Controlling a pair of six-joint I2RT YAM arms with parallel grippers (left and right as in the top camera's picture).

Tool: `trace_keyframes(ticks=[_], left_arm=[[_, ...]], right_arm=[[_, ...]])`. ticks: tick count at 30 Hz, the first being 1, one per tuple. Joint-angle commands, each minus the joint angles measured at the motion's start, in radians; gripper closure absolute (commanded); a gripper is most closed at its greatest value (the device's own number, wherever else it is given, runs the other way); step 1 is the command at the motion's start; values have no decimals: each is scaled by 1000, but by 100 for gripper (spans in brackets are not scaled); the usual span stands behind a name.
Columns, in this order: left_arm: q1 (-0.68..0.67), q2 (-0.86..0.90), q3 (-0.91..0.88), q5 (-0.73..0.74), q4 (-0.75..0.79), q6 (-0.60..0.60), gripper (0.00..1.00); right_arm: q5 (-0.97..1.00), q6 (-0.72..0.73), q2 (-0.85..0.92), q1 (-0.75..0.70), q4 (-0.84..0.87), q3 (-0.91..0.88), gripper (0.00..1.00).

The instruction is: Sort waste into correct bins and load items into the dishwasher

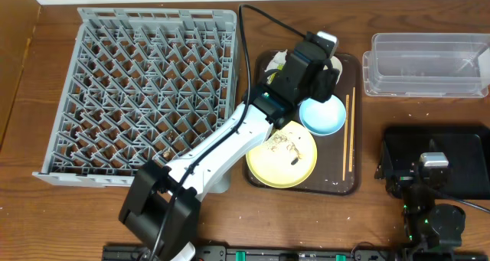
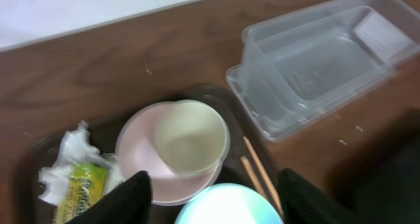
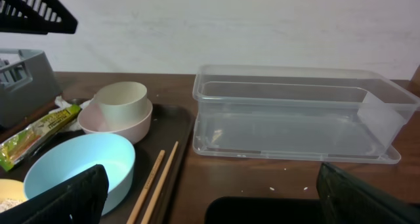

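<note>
The overhead camera looks straight down on the whole table (image 1: 371,138), with the rack (image 1: 145,92) at nine o'clock and the clear tub (image 1: 425,66) at two. The left wrist camera hangs close above the tray (image 1: 337,173), angled towards the tub. The right wrist camera sits low and looks level across the table. Both wrist views share the cup (image 2: 190,138), chopsticks (image 2: 259,175) and tub.

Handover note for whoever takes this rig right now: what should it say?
Left pincer: open, empty, over the pink bowl, which has the cream cup nested inside.
Right pincer: open, empty, over the black bin.
On the brown tray: yellow plate with scraps, blue bowl, chopsticks, napkin, wrapper.
Done: nothing. Dish rack and clear tub hold nothing.
Left: bin the waste, rack the dishes.
</note>
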Motion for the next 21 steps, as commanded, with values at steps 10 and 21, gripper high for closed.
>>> trace_keyframes(ticks=[10,21], left_arm=[[-76,73,7,-7,84,486,37],[-69,239,7,-71,146,647,37]], right_arm=[[2,-11,-5,-5,-4,-2,1],[2,-11,-5,-5,-4,-2,1]])
